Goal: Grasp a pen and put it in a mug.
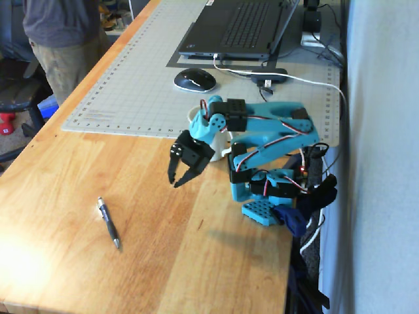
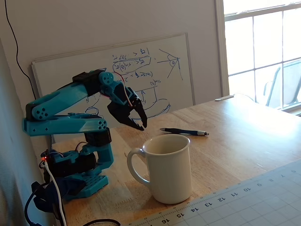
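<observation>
Gripper [image 1: 179,181] hangs spread and empty above the surface [image 1: 78,170], pen [image 1: 109,222] lying apart, mug [image 2: 168,167] upright

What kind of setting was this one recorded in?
Probably an office or home workbench: a wooden table with a cutting mat, a laptop and mouse, and a scribbled whiteboard leaning on the wall.

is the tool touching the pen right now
Apart. In a fixed view the tool hangs above bare wood, well clear of the pen lying flat on the table.
</observation>
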Controlling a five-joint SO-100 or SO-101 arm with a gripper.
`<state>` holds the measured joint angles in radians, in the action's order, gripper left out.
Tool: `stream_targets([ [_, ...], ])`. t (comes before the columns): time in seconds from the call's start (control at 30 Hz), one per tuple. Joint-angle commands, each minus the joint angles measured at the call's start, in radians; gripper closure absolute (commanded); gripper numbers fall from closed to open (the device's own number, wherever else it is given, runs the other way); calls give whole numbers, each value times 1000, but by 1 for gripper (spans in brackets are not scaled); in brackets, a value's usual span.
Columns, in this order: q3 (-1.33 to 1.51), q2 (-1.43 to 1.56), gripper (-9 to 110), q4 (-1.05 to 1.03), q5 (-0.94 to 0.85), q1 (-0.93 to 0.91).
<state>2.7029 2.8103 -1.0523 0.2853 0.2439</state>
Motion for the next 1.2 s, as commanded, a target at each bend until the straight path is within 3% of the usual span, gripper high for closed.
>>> stream_targets([
  [0.0, -202, -196, 100, 112, -150, 71],
  [0.27, -327, -489, 100, 229, -712, 67],
  [0.43, -552, -686, 100, 245, -931, 51],
  [0.83, -945, -1060, 100, 247, -973, 34],
  [1.17, -1100, -1305, 100, 258, -991, 28],
])
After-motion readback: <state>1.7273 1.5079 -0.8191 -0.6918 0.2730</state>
